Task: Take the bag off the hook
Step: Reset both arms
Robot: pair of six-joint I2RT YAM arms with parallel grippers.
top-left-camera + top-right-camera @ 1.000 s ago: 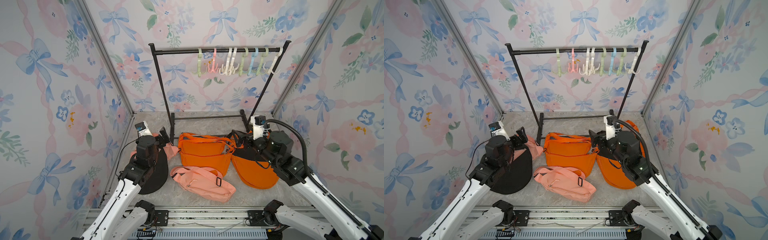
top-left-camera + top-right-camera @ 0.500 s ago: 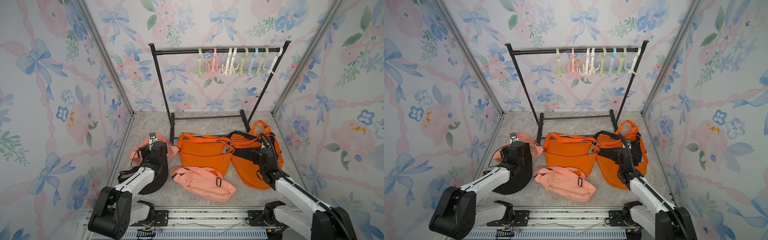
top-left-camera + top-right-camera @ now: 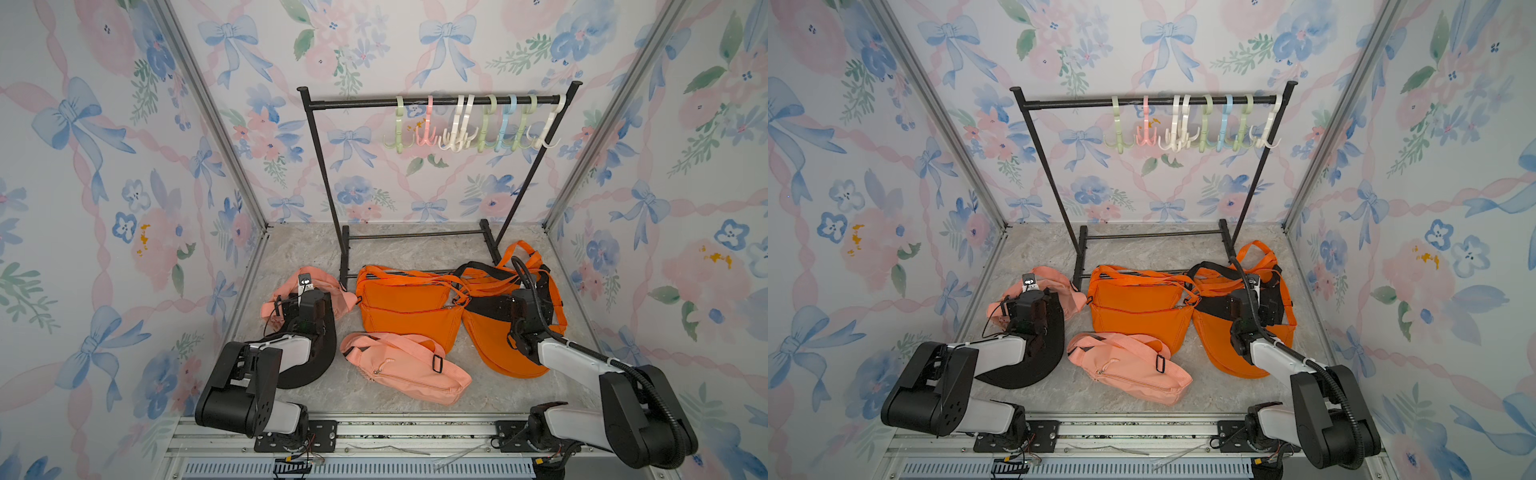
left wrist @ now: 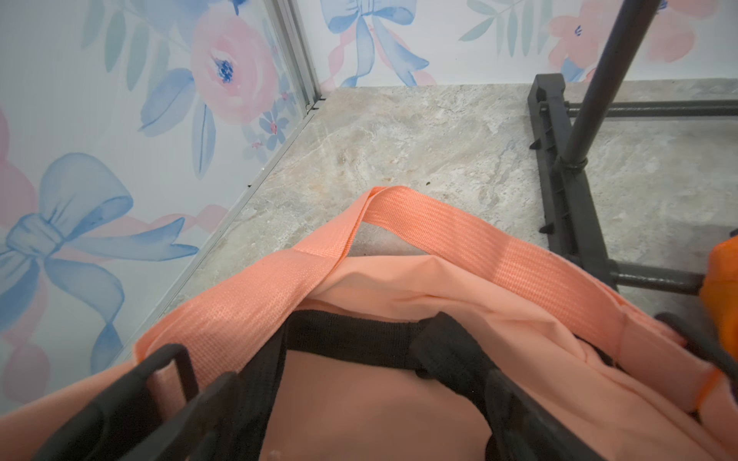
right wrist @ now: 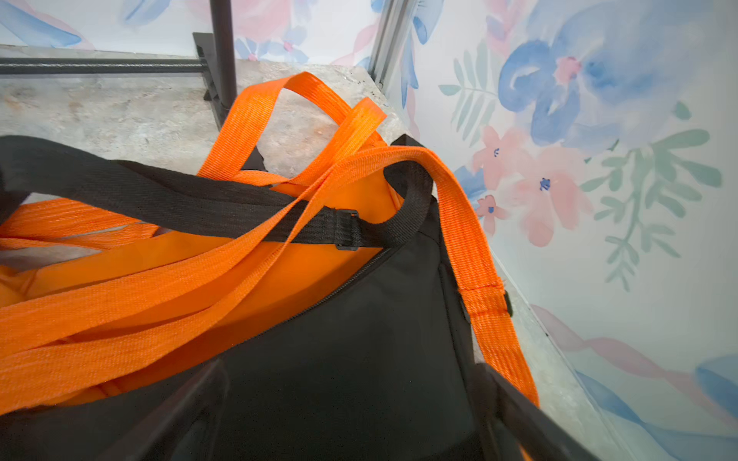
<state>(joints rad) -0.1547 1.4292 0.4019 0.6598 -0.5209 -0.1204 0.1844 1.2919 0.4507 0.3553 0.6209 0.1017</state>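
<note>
Floral bow-print walls (image 3: 104, 174); grey marbled floor (image 3: 299, 245).

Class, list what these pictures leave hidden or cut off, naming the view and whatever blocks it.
- Black bag, both top views: largely under the left arm.
- Black fabric on the orange pile: right arm overlaps it in both top views; right wrist view's edges crop it; separate bag or panel, unclear.
- Orange straps, right wrist view: tangled; owners untraceable.

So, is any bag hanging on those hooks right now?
No, all off. The hooks on the rail hang bare in both top views; the bags lie on the floor.
</note>
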